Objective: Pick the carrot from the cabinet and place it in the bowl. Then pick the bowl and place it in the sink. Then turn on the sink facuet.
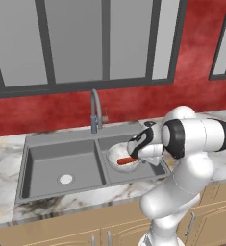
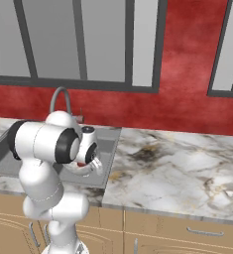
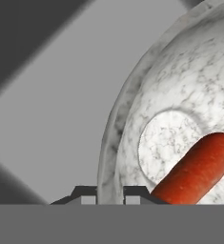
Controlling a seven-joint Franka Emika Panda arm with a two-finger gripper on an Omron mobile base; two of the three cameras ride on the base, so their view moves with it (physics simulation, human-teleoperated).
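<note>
Bowl (image 3: pixel 180 119) rigid, glossy, carrot (image 3: pixel 194 171) loose inside; my gripper (image 3: pixel 110 194) looks pinched on its rim, I think.

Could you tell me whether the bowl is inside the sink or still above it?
Cannot tell for certain: the bowl sits within the sink's right basin outline, carrot inside, the hand straddling its rim.
</note>
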